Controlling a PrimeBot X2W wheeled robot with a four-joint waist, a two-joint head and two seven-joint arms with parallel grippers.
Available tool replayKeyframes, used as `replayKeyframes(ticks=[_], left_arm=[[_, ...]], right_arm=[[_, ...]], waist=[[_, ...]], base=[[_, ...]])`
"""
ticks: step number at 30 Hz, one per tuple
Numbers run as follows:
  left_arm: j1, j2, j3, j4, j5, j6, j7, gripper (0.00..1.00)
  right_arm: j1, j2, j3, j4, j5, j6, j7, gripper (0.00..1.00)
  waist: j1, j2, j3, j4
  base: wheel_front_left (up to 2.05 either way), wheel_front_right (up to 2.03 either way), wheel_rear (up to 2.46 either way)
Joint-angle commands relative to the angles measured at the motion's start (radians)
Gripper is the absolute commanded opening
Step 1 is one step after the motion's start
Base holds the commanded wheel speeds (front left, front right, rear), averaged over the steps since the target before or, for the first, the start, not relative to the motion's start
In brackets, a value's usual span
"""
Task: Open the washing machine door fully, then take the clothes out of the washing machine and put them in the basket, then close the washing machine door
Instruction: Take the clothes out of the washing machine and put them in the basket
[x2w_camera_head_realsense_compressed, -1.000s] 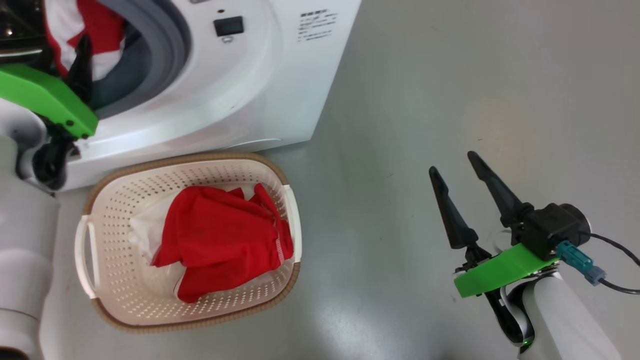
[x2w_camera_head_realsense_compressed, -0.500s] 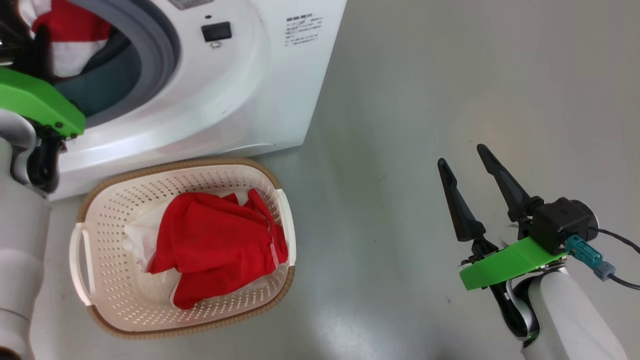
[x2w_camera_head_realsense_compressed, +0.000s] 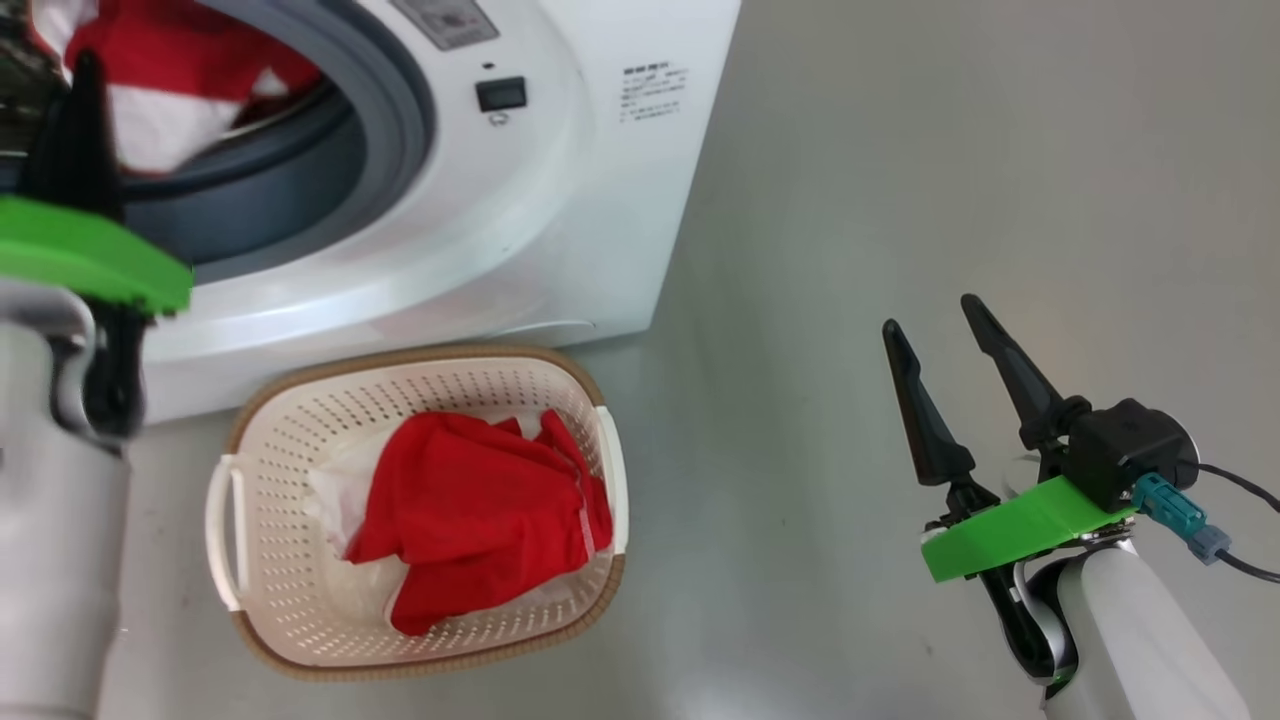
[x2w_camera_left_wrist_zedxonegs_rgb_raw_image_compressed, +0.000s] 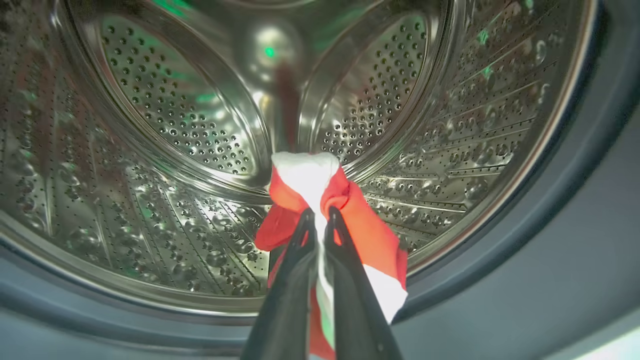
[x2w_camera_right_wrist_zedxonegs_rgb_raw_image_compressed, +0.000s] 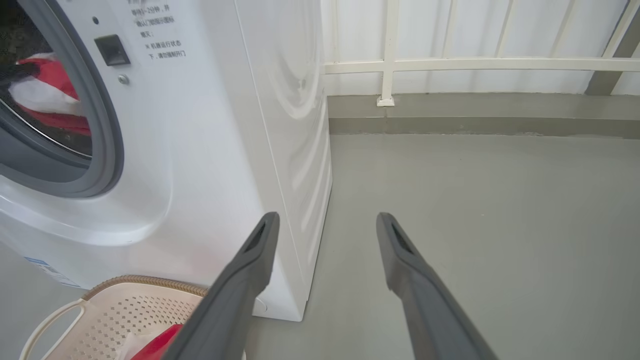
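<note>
1. The left gripper (x2w_camera_left_wrist_zedxonegs_rgb_raw_image_compressed: 317, 214) is clamped on a red-and-white garment (x2w_camera_left_wrist_zedxonegs_rgb_raw_image_compressed: 307, 172) inside the drum (x2w_camera_left_wrist_zedxonegs_rgb_raw_image_compressed: 175, 115) of the washing machine (x2w_camera_head_realsense_compressed: 580, 200).
2. Another red garment (x2w_camera_head_realsense_compressed: 480, 510) lies in the basket (x2w_camera_head_realsense_compressed: 300, 430), just in front of the machine.
3. The right gripper (x2w_camera_head_realsense_compressed: 928, 312) hangs over the floor (x2w_camera_head_realsense_compressed: 900, 150), fingers spread, holding nothing.

The washing machine (x2w_camera_head_realsense_compressed: 560, 220) is a white front-loader with a grey rubber gasket (x2w_camera_head_realsense_compressed: 405, 120) around its open mouth and a perforated steel drum (x2w_camera_left_wrist_zedxonegs_rgb_raw_image_compressed: 165, 115) inside. A red-and-white garment (x2w_camera_left_wrist_zedxonegs_rgb_raw_image_compressed: 367, 232) hangs bunched at the drum mouth, pinched between the closed fingers of the left gripper (x2w_camera_left_wrist_zedxonegs_rgb_raw_image_compressed: 320, 212). The basket (x2w_camera_head_realsense_compressed: 300, 430), cream, perforated, with a brown woven-look rim and white side handles, sits on the floor just in front of the washer, below the opening. A crumpled red garment (x2w_camera_head_realsense_compressed: 470, 520) with white parts lies in it.
</note>
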Motion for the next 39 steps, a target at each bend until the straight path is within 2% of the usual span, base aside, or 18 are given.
replayKeyframes(ticks=[1,7,14,28,31,39], left_arm=[[0.058,0.032,0.055,-0.075,0.035,0.009,-0.011,0.00],[0.205,-0.012,0.149,-0.242,0.119,0.007,-0.011,0.00],[0.356,-0.077,0.204,-0.372,0.179,-0.002,-0.011,0.00],[0.553,-0.148,0.222,-0.566,0.180,-0.007,-0.011,0.00],[0.597,-0.160,0.220,-0.638,0.189,-0.003,-0.011,0.00],[0.689,-0.181,0.191,-0.922,0.205,0.042,0.035,0.00]], right_arm=[[0.025,0.000,0.017,-0.012,-0.001,0.005,-0.006,1.00],[0.048,0.000,0.009,0.010,-0.003,0.005,-0.006,1.00],[0.071,0.000,0.008,0.034,0.005,0.005,-0.006,1.00],[0.110,0.001,0.004,0.047,0.015,0.005,-0.006,1.00],[0.116,0.001,0.004,0.051,0.016,0.005,-0.006,1.00],[0.124,-0.002,-0.003,0.047,0.013,0.005,-0.006,1.00]], waist=[[0.0000,0.0000,-0.034,0.023],[0.0000,0.0000,-0.090,0.044],[0.0000,0.0000,-0.155,0.062],[0.0000,0.0000,-0.245,0.068],[0.0000,0.0000,-0.259,0.068],[0.0000,0.0000,-0.260,0.075]], base=[[0.00,0.00,0.00],[0.00,0.00,0.00],[0.00,0.00,0.00],[0.00,0.00,0.00],[0.00,0.00,0.00],[0.00,0.00,0.00]])
